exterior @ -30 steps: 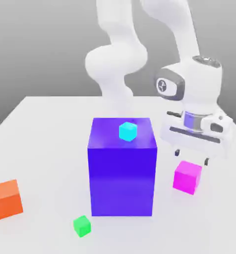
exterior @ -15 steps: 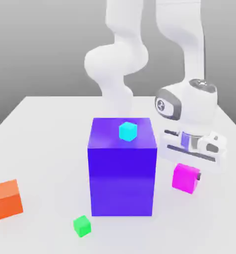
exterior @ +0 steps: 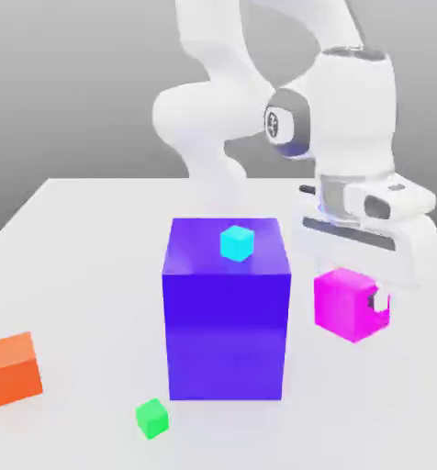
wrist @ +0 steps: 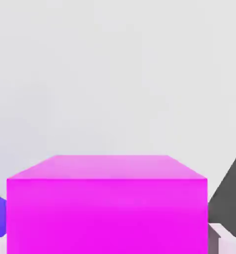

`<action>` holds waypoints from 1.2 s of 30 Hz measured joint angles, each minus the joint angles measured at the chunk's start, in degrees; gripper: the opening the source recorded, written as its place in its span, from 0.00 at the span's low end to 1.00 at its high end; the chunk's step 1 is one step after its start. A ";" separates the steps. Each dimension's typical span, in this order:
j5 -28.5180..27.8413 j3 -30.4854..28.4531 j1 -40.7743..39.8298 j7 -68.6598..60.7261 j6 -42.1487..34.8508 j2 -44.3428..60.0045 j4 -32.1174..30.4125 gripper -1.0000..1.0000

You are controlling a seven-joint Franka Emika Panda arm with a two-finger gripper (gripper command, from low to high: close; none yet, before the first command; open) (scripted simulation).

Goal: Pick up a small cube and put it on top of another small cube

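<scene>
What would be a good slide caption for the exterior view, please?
The tool holds the magenta cube lifted beside the purple block; the green cube waits on the table.

We see a glossy white robot arm [exterior: 222, 101] built from thick rounded segments. 1 grey circular joint cap [exterior: 279, 122] carries a small white mark. A bluish-grey ring sits above the flat white gripper [exterior: 355, 303], whose fingertips [exterior: 380, 300] are dark.
</scene>
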 joint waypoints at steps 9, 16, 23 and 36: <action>3.53 -9.85 -2.20 -23.50 -1.82 5.60 3.81 0.00; 4.22 -15.10 -6.77 -41.39 -3.06 10.42 6.23 0.00; 4.47 -15.92 -8.56 -56.96 -3.96 13.96 3.89 0.00; 18.01 -10.87 -12.93 -75.16 4.01 25.26 4.32 0.00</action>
